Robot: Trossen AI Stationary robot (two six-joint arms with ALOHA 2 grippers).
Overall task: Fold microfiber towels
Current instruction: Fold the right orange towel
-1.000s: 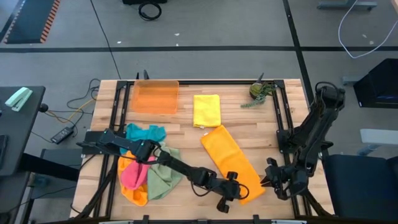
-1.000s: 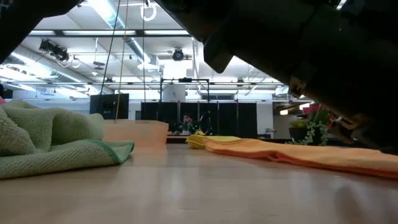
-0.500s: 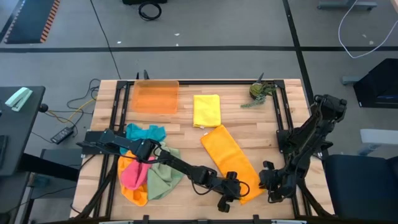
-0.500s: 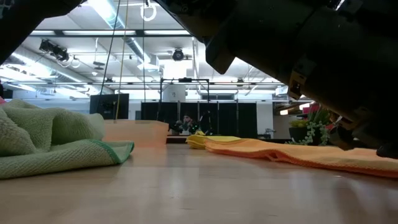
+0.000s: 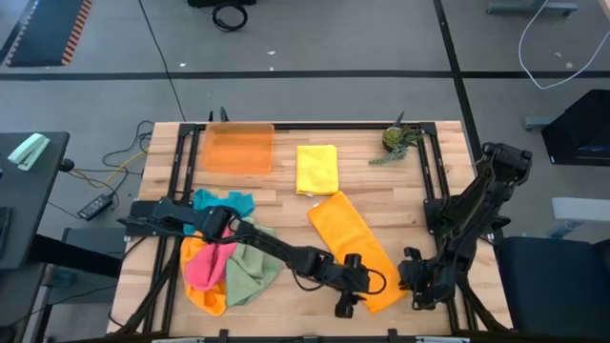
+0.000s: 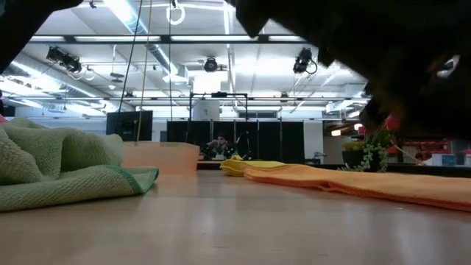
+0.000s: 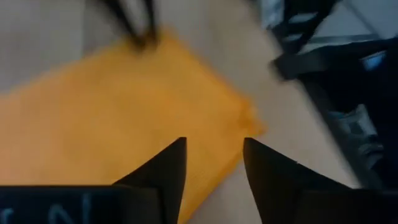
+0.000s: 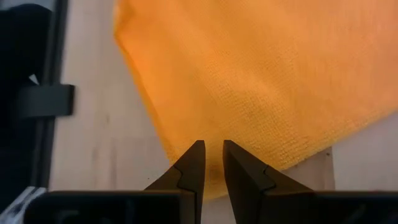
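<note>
Left gripper (image 5: 354, 286) hovering with fingers parted and empty over the near end of the half-folded orange towel (image 5: 355, 245), apparently just released, clenched a second ago. Right gripper (image 5: 408, 278) nearly closed on nothing beside the same end, shifted slightly toward it, likely readying the next fold.

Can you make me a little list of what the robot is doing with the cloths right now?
left gripper: open, over the near corner of the orange towel, holding nothing
right gripper: fingers slightly apart, at the same towel's near edge, nothing seen held
orange towel: long strip, flat on the table
yellow towel: folded, beside the orange tray
unfolded pile: teal, pink, green and orange towels, on the left
</note>
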